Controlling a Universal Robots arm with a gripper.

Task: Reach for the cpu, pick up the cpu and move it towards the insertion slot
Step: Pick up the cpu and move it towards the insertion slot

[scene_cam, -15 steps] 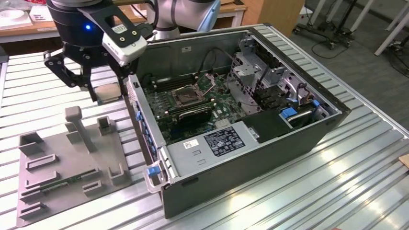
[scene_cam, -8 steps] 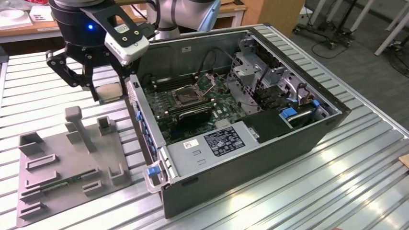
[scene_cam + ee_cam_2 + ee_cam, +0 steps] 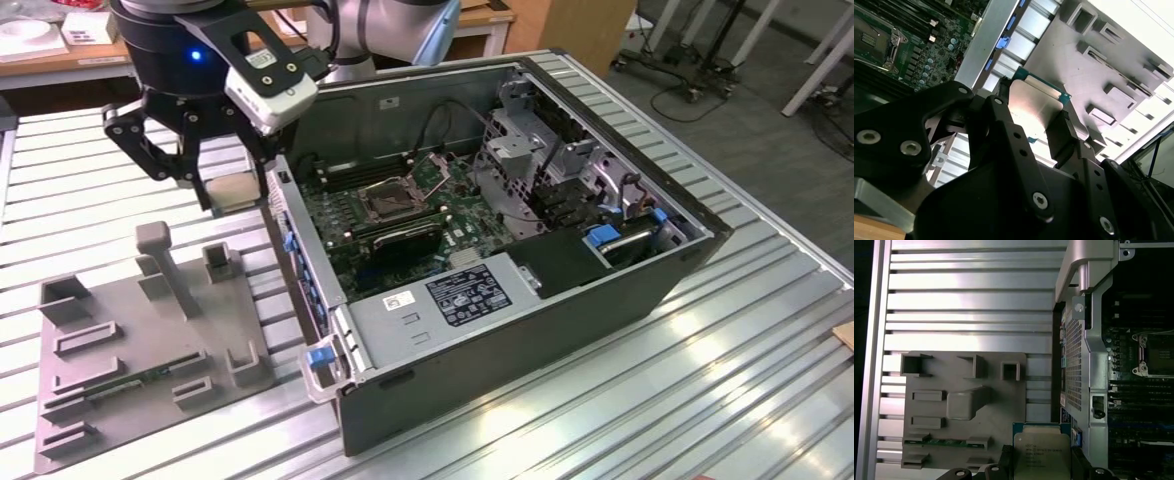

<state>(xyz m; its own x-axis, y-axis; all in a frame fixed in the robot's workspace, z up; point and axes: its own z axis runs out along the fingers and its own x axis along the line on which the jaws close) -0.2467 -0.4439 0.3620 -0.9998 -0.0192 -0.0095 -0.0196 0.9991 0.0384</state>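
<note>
Now my jaws are clenched on the cpu (image 3: 230, 190), with one finger on each side of it. I hold it up in the air over the tabletop (image 3: 80, 215), near the tabletop's back edge in the exterior view. It touches nothing under it. It hangs just outside the wall of the open computer case (image 3: 534, 330), above the gap between the case and the grey holder (image 3: 147, 350). A thin green memory stick (image 3: 939, 441) lies in that holder. The insertion slot (image 3: 390, 200) sits inside the case on the green board, apart from the cpu.
</note>
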